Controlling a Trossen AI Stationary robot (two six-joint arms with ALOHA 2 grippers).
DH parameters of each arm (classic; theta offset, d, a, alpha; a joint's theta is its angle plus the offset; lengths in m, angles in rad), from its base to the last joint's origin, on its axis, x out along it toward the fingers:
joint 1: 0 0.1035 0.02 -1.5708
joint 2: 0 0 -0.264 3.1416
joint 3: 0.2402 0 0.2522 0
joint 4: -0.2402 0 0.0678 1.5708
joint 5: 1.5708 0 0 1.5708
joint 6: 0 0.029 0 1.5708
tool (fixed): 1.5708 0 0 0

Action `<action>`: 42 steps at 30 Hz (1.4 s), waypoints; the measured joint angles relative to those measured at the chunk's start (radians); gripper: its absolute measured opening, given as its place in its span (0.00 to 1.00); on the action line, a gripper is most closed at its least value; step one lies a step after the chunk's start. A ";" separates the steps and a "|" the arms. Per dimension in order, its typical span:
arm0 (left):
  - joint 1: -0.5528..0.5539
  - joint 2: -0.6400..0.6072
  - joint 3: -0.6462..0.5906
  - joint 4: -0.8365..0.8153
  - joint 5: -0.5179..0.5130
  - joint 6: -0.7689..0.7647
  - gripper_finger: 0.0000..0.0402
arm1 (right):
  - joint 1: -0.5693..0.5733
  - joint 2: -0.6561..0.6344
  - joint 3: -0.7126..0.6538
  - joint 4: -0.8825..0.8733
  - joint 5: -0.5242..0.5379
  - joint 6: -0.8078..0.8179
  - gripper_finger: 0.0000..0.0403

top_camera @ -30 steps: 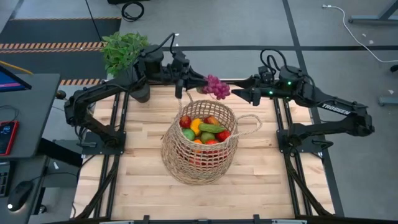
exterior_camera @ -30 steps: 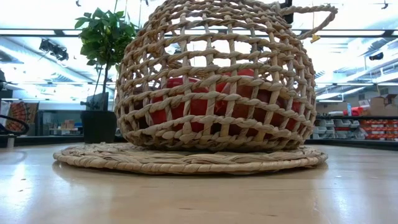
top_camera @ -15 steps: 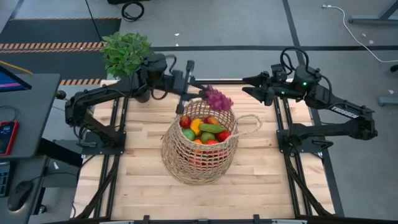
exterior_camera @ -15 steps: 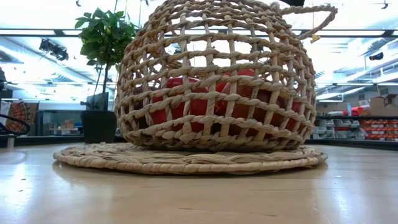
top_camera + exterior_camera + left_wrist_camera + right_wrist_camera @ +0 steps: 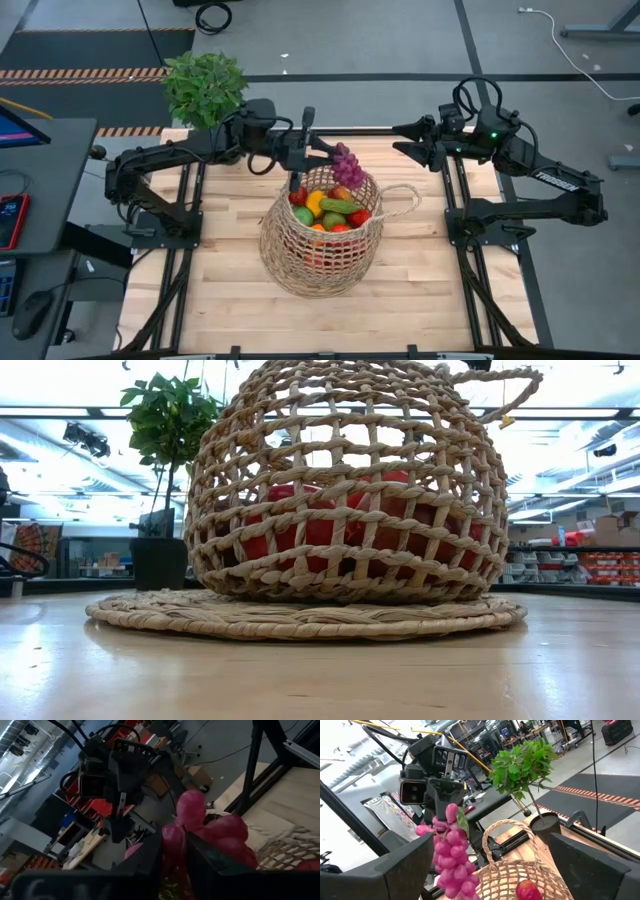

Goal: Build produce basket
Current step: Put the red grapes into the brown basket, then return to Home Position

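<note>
High view: grapes (image 5: 347,166) in left pincer (image 5: 322,157).

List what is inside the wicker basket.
The basket shows red, orange, yellow and green produce; lower layers are covered. The left end effector holds grapes above its rim.

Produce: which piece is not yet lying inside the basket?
The purple grapes, hanging from the left claw over the basket rim; other pieces lie inside.
</note>
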 joint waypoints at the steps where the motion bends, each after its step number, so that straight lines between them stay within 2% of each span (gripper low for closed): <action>1: -0.002 0.000 0.000 -0.004 0.000 0.000 0.20 | 0.000 0.000 0.000 0.000 0.000 0.000 0.98; 22: -0.018 0.000 0.000 -0.070 -0.002 -0.075 0.22 | 0.000 0.000 0.000 0.000 -0.008 0.004 0.98; 30: -0.046 0.001 0.000 -0.370 -0.018 -0.326 0.23 | 0.002 0.000 0.000 0.000 -0.013 0.012 0.98; 36: -0.077 0.002 0.000 -0.485 -0.094 -0.529 0.33 | 0.001 0.000 0.000 0.001 -0.012 0.011 0.98; 42: -0.107 0.002 0.000 -0.488 -0.127 -0.596 0.55 | 0.001 0.000 0.000 0.001 -0.006 0.012 0.98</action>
